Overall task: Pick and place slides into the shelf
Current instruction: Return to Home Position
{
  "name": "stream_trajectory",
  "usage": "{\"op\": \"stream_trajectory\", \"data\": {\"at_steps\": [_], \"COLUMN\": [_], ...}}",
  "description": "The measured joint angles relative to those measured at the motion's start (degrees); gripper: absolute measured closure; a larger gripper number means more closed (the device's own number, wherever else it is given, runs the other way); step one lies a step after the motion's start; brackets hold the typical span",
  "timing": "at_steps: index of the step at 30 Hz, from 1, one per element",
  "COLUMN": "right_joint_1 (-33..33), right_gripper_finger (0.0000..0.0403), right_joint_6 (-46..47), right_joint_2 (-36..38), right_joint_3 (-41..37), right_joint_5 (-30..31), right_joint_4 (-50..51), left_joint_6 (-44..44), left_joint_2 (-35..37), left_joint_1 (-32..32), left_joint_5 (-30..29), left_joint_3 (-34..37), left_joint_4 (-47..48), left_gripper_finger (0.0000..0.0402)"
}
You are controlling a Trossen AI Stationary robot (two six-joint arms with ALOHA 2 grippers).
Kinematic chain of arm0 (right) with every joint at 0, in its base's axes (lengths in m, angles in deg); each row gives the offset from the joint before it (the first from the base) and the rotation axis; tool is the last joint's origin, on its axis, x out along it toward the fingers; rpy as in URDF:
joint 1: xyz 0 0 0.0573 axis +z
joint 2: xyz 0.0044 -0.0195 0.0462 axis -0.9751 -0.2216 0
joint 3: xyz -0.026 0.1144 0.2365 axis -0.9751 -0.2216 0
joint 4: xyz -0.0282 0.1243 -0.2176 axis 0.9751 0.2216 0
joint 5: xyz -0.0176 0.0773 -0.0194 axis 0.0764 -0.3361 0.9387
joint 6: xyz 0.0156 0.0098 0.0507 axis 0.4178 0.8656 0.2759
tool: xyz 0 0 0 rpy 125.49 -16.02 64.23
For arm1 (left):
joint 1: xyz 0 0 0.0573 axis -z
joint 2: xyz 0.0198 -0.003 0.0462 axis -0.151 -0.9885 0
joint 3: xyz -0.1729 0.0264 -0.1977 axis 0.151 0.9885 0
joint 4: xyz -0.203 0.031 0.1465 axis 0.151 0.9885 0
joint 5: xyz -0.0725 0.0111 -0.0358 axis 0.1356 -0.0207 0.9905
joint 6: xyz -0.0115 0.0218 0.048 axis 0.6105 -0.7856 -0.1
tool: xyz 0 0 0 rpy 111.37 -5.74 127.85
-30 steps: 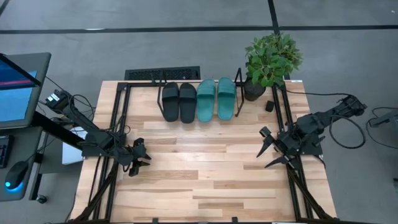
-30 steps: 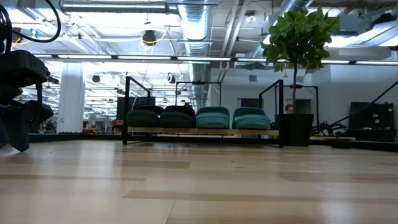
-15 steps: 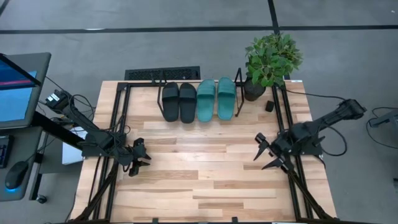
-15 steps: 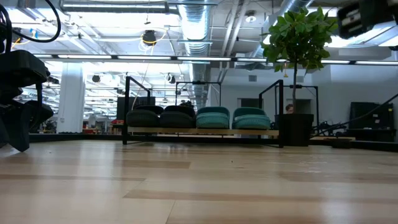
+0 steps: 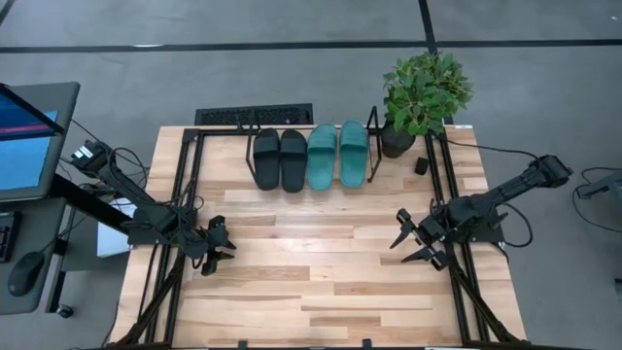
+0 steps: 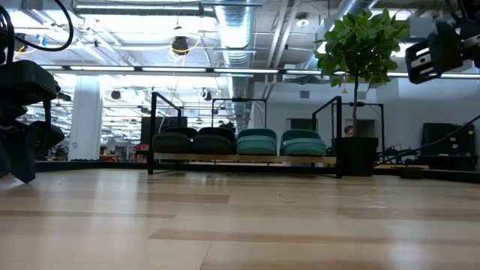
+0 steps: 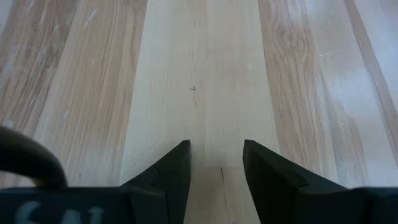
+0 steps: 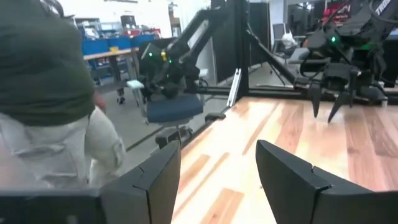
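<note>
Left arm (image 5: 146,212) and right arm (image 5: 498,199): dark, slender, jointed links. Left gripper (image 7: 216,163): two matte black wedge-shaped fingers (image 7: 173,171) are seen. Pale lettering (image 7: 28,211), partly cut off, is noted on its housing, with a thick black cable (image 7: 34,158) beside it. Right gripper (image 8: 217,177): similar angular black fingers. A white label (image 6: 424,58) is recorded on the right arm's housing.

The middle of the table (image 5: 321,292) is bare wood from the shelf's front to the near edge, an open lane between the mount frames (image 5: 439,185) along both side edges. At the far edge the shelf (image 5: 251,148) is filled by four slides (image 5: 311,156) packed side by side. A potted plant (image 5: 398,136) crowds the far right corner beside it, with a small black box (image 5: 422,166) near. The left gripper (image 5: 216,248) hangs at the left edge and the right gripper (image 5: 408,238) at the right edge.
</note>
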Motion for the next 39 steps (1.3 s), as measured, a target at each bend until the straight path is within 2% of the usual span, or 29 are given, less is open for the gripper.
{"op": "stream_trajectory", "data": {"at_steps": [13,39], "right_joint_1": [0.00,0.00], "right_gripper_finger": [0.0202,0.0202], "right_joint_6": [-0.15,-0.16], "right_joint_2": [-0.02,0.00], "right_joint_3": [-0.04,-0.09], "right_joint_5": [-0.17,-0.20], "right_joint_4": [7.55,8.48], "left_joint_6": [0.00,0.00], "left_joint_2": [0.00,0.00], "left_joint_1": [0.00,0.00], "left_joint_5": [0.00,0.00], "left_joint_3": [0.02,0.02], "left_joint_4": [0.00,0.00], "left_gripper_finger": [0.0267,0.0267]}}
